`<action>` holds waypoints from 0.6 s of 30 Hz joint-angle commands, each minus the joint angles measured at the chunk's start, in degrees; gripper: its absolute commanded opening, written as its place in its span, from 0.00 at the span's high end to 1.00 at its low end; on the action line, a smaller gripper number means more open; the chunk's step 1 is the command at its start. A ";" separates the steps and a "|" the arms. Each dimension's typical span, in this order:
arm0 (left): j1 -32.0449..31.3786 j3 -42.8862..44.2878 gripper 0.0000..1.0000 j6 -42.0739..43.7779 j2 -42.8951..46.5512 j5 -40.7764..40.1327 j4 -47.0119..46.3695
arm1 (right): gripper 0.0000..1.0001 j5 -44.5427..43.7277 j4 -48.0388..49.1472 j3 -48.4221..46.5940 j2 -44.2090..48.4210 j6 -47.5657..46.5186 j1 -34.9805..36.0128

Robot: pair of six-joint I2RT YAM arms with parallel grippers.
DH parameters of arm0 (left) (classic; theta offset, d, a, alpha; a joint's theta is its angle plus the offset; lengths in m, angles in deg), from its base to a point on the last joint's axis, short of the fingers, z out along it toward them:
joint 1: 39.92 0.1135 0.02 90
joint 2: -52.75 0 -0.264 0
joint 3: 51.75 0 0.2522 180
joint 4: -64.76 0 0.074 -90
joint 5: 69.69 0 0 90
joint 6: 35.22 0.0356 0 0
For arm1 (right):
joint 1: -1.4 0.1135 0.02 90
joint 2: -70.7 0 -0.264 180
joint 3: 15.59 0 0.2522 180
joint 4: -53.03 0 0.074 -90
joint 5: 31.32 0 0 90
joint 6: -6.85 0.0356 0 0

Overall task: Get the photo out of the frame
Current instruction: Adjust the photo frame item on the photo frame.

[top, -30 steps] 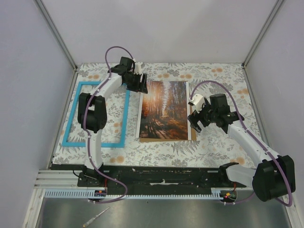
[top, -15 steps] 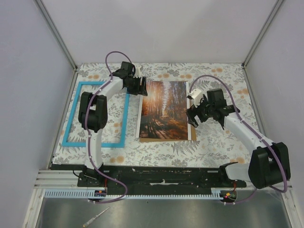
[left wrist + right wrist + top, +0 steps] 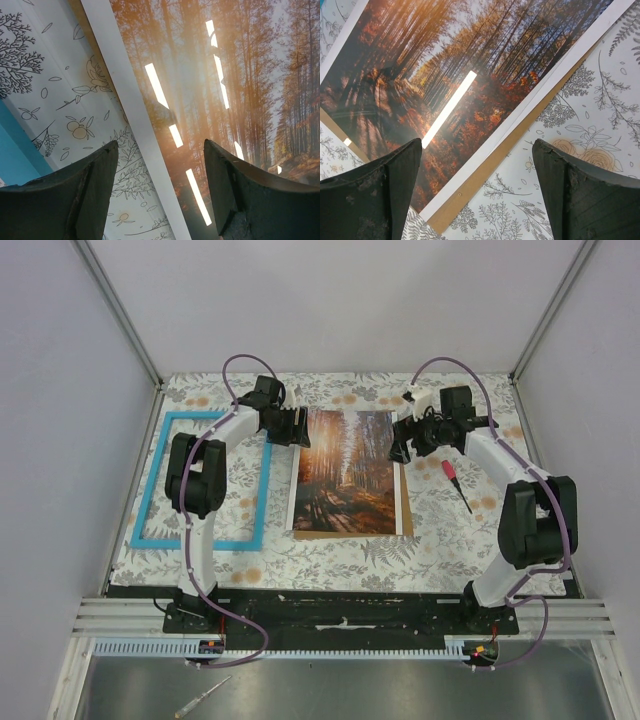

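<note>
Floral cover [image 3: 440,540] underneath, grey walls [image 3: 330,300] around. Photo [image 3: 345,475] centre, frame [image 3: 150,502] left, apart. Left gripper [image 3: 300,428], right gripper [image 3: 400,445] spread, empty, at photo's far corners.

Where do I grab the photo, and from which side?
Its right long edge, coming in low from the right. The photo lies flat on the table, so only a thin edge can be pinched. There the brown board juts past the print, and the open right gripper hangs above that edge.
</note>
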 commanded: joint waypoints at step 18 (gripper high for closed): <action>-0.10 -3.84 0.25 -0.64 4.51 -3.64 -3.63 | 0.02 8.02 3.19 3.24 -6.58 5.60 -4.28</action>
